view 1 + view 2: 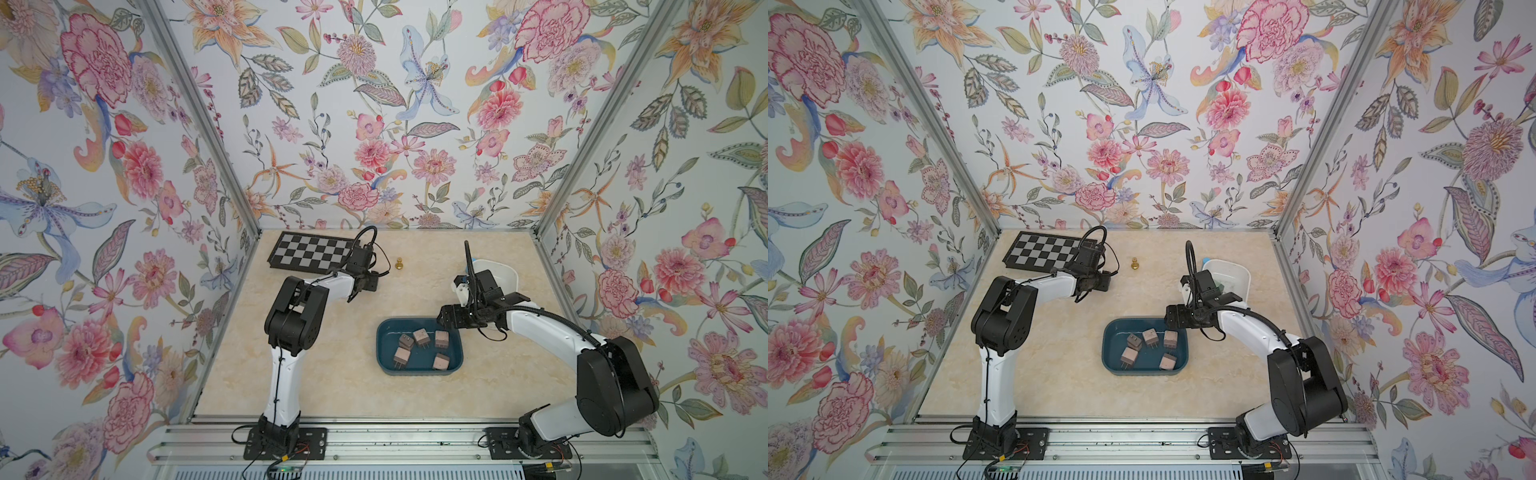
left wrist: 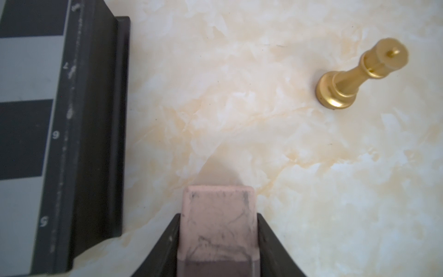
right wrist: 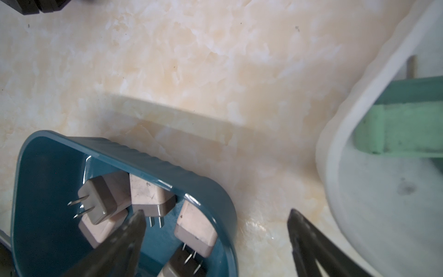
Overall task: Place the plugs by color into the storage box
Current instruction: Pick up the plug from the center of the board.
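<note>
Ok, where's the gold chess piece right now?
The gold chess piece stands on the table's far side, right of the chessboard, just beyond the left gripper.

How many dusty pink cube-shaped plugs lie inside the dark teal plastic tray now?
5: far-left, centre-back, far-right, near-left, near-right of the tray. None seems hidden.

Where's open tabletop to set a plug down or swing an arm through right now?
Bare tabletop lies between the left arm's base and the teal bin, and along the back wall behind the gold chess piece. Crowded: the gap between teal bin and white bin, filled by the open right gripper.
</note>
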